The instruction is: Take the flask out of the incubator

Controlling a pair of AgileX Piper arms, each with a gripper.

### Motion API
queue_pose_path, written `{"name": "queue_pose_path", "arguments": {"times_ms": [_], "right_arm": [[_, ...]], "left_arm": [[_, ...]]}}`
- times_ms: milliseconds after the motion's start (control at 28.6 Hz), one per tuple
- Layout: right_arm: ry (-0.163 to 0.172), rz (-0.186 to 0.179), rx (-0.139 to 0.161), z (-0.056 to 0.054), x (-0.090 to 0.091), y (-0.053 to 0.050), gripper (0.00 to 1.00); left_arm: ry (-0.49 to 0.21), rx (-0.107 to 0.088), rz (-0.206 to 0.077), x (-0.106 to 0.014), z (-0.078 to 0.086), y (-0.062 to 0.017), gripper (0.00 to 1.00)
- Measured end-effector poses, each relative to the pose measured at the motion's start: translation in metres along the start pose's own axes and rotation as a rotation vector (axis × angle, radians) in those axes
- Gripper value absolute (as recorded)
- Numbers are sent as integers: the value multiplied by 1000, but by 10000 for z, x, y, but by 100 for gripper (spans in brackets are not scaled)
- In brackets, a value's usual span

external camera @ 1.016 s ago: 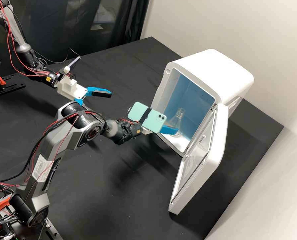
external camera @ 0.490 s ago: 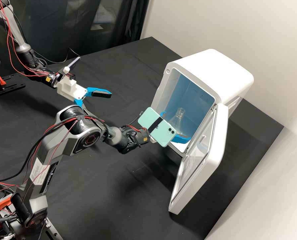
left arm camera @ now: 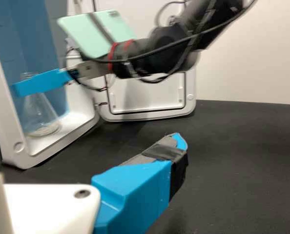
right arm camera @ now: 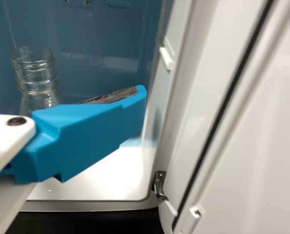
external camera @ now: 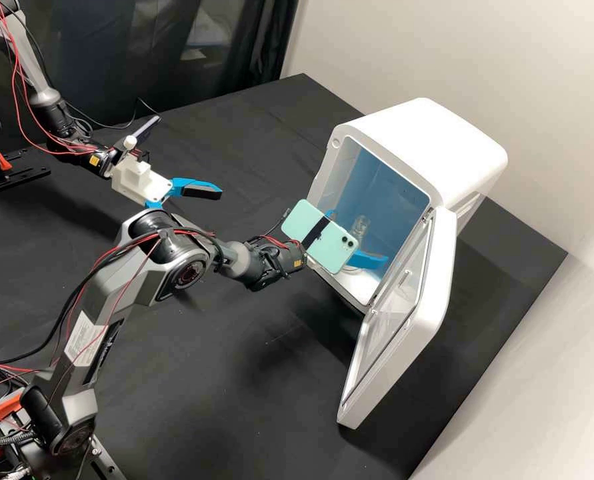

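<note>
Room: a pale, plain wall (external camera: 510, 60) runs behind the set-up, and a dark curtain (external camera: 177, 40) hangs at the far corner.
Surface: the matt black bench (external camera: 243, 387) carries everything and runs up to that wall.
Incubator: the white incubator (external camera: 437, 140) stands near the wall-side edge of the bench. Its inside walls are blue and its floor is white.
Door: the white door (external camera: 403, 313), with a window pane, is swung wide open on its side hinge.
Right arm: the dark grey right arm (external camera: 130, 280) comes in from the near edge with red wires (external camera: 110, 257) along it. Its forearm stretches to the mouth of the chamber.
Left arm: the left arm (external camera: 50, 107) comes in from the far corner, well apart from the box.
Phone: a mint-green phone (external camera: 320, 237) is strapped to the right wrist by a black band.
Right gripper: the right gripper (external camera: 362, 241) is inside the opening with its fingers spread wide and nothing clamped. One blue finger lies just beside the glass; whether it touches cannot be told.
Left gripper: the left gripper (external camera: 193, 195) hangs above the bench with its fingers wide apart, holding nothing.
Flask: the clear conical flask (external camera: 359, 225) stands upright on the chamber's white floor, close to the blue wall, with its threaded neck uppermost.
Writing: a white sticker (external camera: 83, 331) on the right arm's lower link bears print too small to read.
</note>
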Motion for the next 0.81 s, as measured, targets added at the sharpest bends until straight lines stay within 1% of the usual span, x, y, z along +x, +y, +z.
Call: {"name": "queue_pose_path", "arguments": {"times_ms": [70,140,210,315,385,420,490,525,560,595,630,665,700,770,806], "right_arm": [[-4,4,8,-24,35,27,100],[-9,7,22,-40,57,49,100],[-5,19,32,-68,75,82,100],[-5,21,35,-74,79,90,100],[-7,20,36,-72,99,71,100],[-9,26,31,-77,114,78,100],[-17,24,24,-68,144,35,100],[-22,23,25,-61,157,17,100],[-21,25,23,-63,175,12,100],[-20,24,14,-65,191,0,100],[-18,19,3,-75,203,-25,100],[-15,21,-3,-95,218,-35,100],[-15,19,-9,-104,227,-53,100],[-13,19,-9,-121,243,-75,100],[-12,11,-17,-128,246,-111,100]], "left_arm": [[-15,2,1,39,38,-1,100],[-27,3,-1,73,78,-11,100],[-39,7,-5,102,122,-21,100],[-55,11,-5,120,171,-20,100],[-61,11,-7,134,189,-29,100],[-62,11,-7,146,187,-31,100],[-60,10,-14,157,182,-54,100],[-53,6,-19,161,173,-69,100],[-46,3,-22,163,165,-77,100],[-42,2,-26,167,159,-92,100],[-38,6,-28,173,155,-95,100],[-35,14,-35,178,150,-105,100],[-33,17,-36,179,148,-110,100],[-33,17,-38,180,147,-116,100],[-33,17,-38,180,147,-116,100]]}}
